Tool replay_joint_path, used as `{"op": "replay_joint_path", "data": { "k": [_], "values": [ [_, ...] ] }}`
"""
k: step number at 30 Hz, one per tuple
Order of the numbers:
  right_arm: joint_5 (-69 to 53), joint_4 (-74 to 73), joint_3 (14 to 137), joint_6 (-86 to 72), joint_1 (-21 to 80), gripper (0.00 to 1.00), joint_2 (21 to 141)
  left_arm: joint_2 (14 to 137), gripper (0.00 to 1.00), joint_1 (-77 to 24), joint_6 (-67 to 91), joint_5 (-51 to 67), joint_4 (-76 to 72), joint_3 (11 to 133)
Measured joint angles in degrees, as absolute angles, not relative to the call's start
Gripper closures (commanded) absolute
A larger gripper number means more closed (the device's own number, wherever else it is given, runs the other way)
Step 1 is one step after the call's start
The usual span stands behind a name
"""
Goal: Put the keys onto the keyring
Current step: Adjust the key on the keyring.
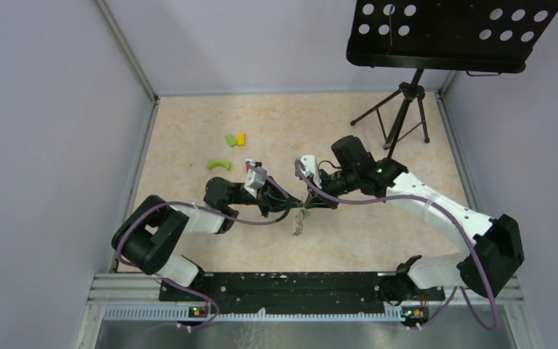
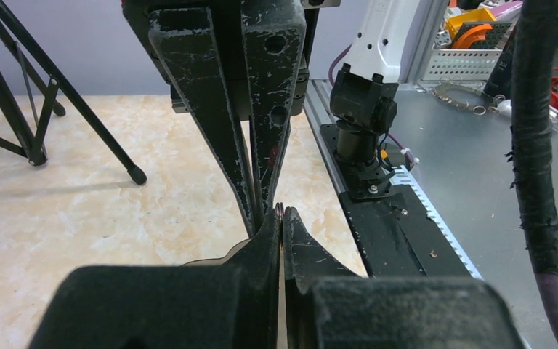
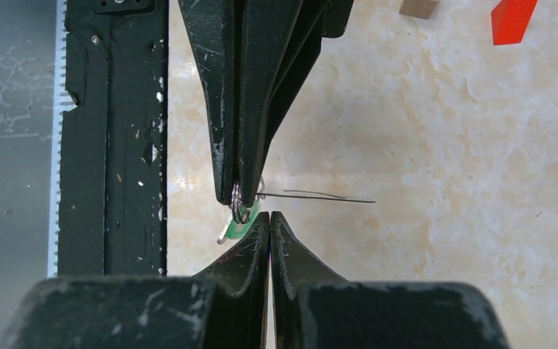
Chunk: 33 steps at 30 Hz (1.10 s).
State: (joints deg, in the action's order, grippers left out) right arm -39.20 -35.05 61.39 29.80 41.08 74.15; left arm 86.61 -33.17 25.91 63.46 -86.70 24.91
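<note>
My left gripper [image 2: 281,212] and right gripper [image 3: 269,214] meet tip to tip just above the table's middle. The left jaws are shut on the keyring [image 3: 320,196]. It is a thin dark loop, seen almost edge-on, sticking out sideways from the left fingertips [image 3: 227,190]. A small silver split ring [image 3: 238,198] sits at those tips, and a key with a green tag [image 3: 241,227] hangs under it. From above, the keys [image 1: 299,222] dangle below the two grippers. The right jaws are shut, with nothing visible between them.
A black music stand on a tripod [image 1: 401,120] stands at the back right. Small green [image 1: 230,139] and yellow [image 1: 240,138] blocks and a green arch [image 1: 219,165] lie behind the left arm. The black base rail [image 1: 276,286] runs along the near edge.
</note>
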Motion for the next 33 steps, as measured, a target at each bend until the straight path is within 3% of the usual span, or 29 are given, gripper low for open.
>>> {"op": "replay_joint_path", "data": {
  "k": [13,23,33],
  "values": [
    [-40.42,-35.05,61.39,30.02,40.97,1.00,74.89,86.61,1.00,-33.61,26.04,64.05,-86.70,24.88],
    [-40.93,-36.07,61.39,30.26,37.93,0.71,71.20,86.61,1.00,-33.65,25.80,64.55,-86.70,24.88],
    [-46.54,-37.65,61.08,31.05,37.95,0.68,70.96,86.61,1.00,-33.65,25.61,64.71,-86.70,24.88]
  ]
}}
